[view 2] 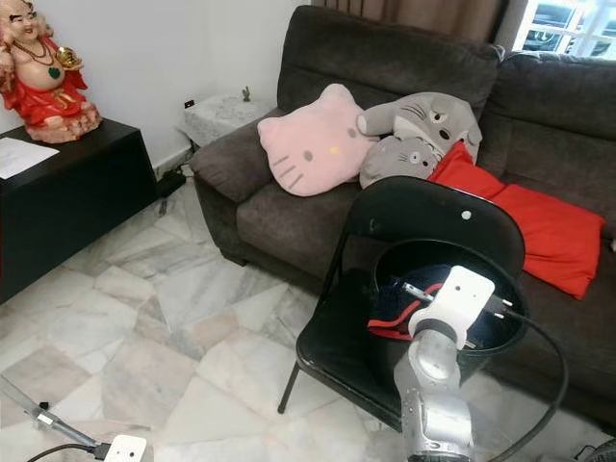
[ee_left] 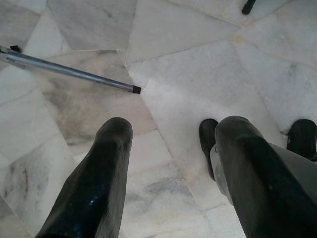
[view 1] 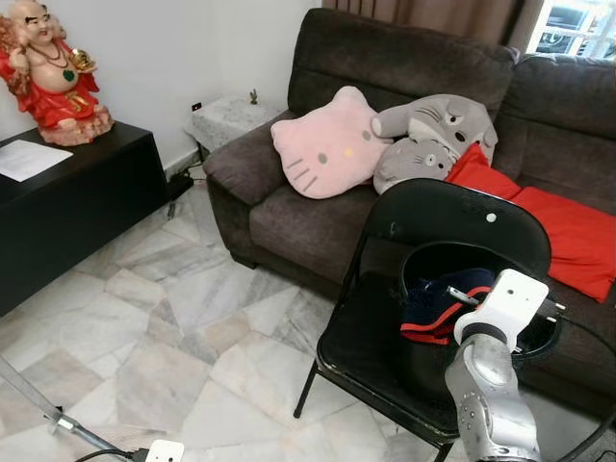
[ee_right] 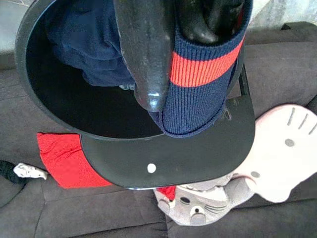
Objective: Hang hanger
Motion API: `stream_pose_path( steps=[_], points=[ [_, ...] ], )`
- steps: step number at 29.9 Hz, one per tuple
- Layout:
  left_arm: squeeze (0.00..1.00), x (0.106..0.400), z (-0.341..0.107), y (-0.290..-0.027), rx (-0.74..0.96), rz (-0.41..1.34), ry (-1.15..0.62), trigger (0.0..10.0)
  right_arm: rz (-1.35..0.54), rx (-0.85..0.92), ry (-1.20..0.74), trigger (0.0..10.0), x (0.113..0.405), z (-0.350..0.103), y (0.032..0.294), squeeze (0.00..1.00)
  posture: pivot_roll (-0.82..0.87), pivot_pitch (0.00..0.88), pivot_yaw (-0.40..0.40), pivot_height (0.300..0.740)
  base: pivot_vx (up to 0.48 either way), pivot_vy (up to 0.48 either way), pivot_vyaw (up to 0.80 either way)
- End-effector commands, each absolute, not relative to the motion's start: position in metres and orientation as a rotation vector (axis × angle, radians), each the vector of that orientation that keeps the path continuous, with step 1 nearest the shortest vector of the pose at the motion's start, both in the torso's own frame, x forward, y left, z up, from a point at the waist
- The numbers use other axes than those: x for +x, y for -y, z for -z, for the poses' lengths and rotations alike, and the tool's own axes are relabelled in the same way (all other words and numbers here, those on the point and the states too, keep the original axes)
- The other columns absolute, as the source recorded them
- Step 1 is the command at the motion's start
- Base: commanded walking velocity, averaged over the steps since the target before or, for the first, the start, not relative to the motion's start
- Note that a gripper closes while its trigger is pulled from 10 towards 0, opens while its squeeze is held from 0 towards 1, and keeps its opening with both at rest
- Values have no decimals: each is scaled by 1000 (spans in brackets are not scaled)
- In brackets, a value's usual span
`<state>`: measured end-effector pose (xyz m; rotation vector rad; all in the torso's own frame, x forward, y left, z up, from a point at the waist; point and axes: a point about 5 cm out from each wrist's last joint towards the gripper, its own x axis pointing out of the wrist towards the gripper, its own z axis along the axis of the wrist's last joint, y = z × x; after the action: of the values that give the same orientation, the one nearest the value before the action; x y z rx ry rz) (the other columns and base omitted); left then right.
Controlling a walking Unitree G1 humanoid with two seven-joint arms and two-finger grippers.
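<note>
Right wrist view: right pincer (ee_right: 173, 59) clamped on navy-red garment (ee_right: 198, 94); no readable writing.

The floor (view 1: 192, 318) is laid with polished marble tiles, grey and white, with a soft shine. The sofa (view 1: 404, 67) is covered in dark brown matt cloth with a short pile. The folding chair (view 1: 462, 217) is made of black glossy plastic on a thin metal frame. The navy garment (ee_right: 198, 89) is knitted, with a ribbed red stripe. The right gripper (ee_right: 168, 59) has smooth, slightly shiny black fingers. The red cushion (view 1: 568, 236) looks like plain woven cloth.
</note>
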<state>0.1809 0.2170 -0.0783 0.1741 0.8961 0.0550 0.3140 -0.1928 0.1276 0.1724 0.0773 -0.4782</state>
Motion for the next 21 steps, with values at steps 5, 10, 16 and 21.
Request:
stream_pose_path(
  steps=[5,10,16,21],
  points=[
    [0,178,79,-219,177,-50,-908,10000,459,172,-48,10000,319,-140,189,0,48,34,-11,740,0,0,0],
    [0,179,79,-219,170,-47,-905,10000,450,152,-43,10000,317,-139,186,0,57,42,-12,740,0,0,0],
    [0,179,79,-218,167,-51,-904,10000,454,147,-55,10000,318,-136,187,0,59,45,-14,740,0,0,0],
    [0,179,79,-218,165,-50,-904,10000,458,142,-70,10000,318,-134,188,0,59,44,-16,740,-197,0,0]
  ],
)
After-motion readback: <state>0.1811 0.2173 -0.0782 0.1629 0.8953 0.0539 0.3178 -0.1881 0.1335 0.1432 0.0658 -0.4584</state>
